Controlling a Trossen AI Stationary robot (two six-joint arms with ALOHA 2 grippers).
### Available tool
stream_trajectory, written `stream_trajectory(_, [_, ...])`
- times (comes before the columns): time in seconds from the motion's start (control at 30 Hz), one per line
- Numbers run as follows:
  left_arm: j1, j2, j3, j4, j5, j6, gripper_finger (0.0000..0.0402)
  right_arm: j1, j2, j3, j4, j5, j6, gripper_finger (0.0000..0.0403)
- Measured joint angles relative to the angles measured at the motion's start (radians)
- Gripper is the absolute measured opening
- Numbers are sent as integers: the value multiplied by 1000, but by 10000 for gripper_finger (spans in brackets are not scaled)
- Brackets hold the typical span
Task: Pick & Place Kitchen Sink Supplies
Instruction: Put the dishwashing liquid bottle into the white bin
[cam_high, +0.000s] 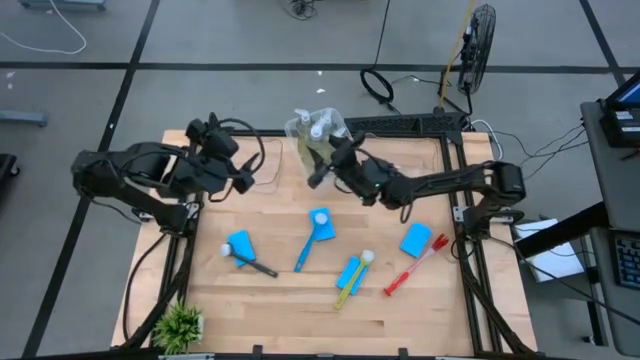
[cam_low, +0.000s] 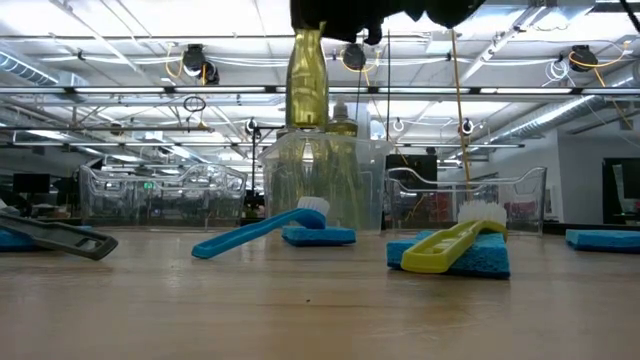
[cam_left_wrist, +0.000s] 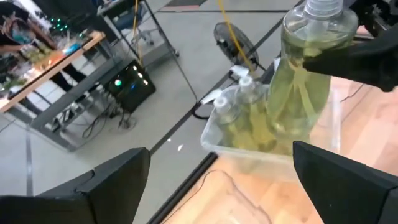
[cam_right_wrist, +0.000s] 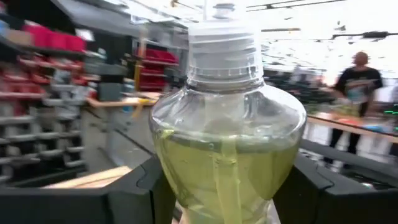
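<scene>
Right gripper (cam_high: 322, 168) grips a soap bottle (cam_right_wrist: 227, 149) above the bin (cam_high: 318, 135) at upper centre holding other bottles; left gripper (cam_high: 243, 172) open, empty. Sponges (cam_high: 241, 245) and brushes (cam_high: 309, 240) remain on the table (cam_high: 280, 310).

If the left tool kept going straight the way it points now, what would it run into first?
Probably the clear bin of bottles, near its left corner. The soap bottle held up by the right tool hangs off to the right; depth is uncertain.
</scene>
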Motion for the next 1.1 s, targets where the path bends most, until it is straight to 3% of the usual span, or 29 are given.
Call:
stream_trajectory(0.27, [-3,-69,-98,-14,8,-60,392,0,118,77,-1,80,-7,192])
stream_trajectory(0.43, [-20,-114,-196,-14,16,-139,392,1,140,77,-23,184,26,194])
stream_trajectory(0.67, [-38,-156,-292,0,11,-221,392,-6,138,77,-116,184,171,195])
stream_trajectory(1.1, [-48,-159,-306,47,15,-117,392,-31,138,75,-308,178,377,212])
